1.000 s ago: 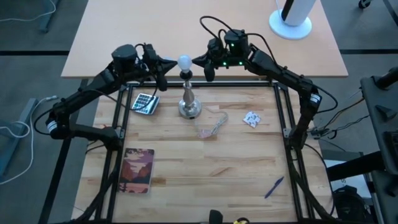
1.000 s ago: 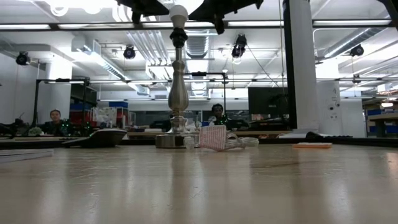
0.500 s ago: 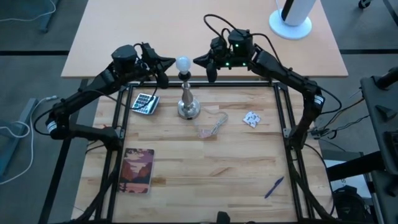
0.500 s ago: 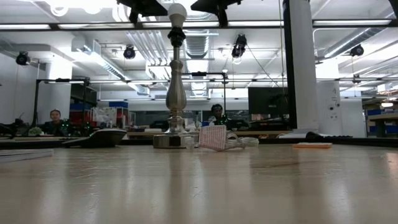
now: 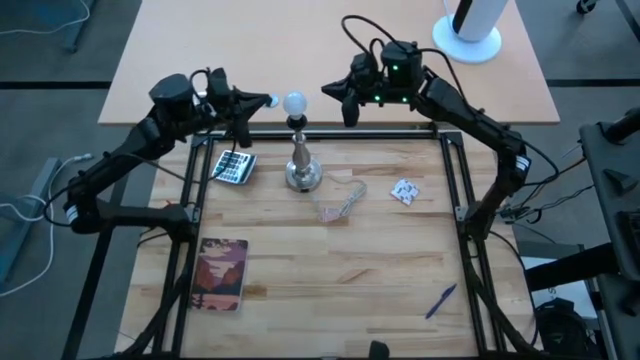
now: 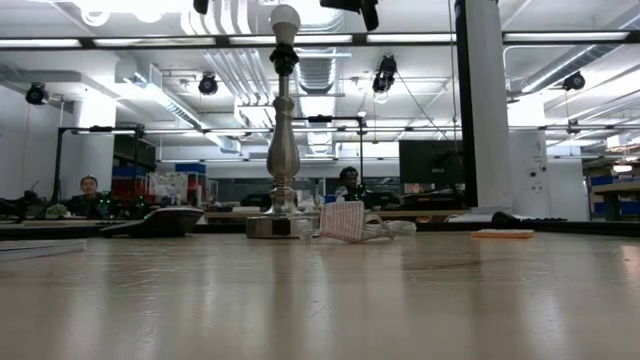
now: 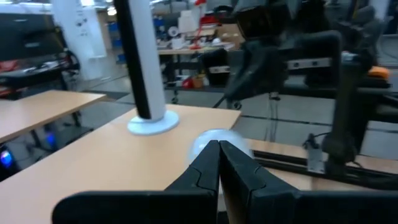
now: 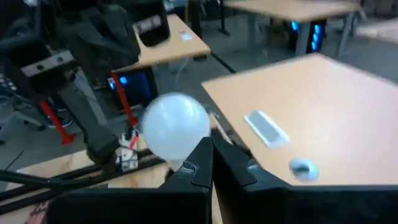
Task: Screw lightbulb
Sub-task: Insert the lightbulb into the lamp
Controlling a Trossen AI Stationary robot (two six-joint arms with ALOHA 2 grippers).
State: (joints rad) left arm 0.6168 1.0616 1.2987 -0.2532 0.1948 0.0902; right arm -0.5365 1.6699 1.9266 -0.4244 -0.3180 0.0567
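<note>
The white lightbulb sits by its base in the black socket on top of the silver lamp stand, which stands upright on the table; both also show in the low view, the bulb above the stand. My left gripper is shut and empty, a short way to the bulb's left, with the bulb just beyond its fingertips. My right gripper is shut and empty, a short way to the bulb's right, and sees the bulb close ahead.
A calculator lies left of the stand. A pinkish mesh pouch and a small white packet lie to its right. A booklet lies near left and a blue pen near right. A white pole base stands on the far table.
Both grippers have drawn back from the bulb, the left toward the table's left edge and the right toward its right and far edge, and both have risen nearly out of the low view. The bulb stays on the stand, which has shifted slightly.
</note>
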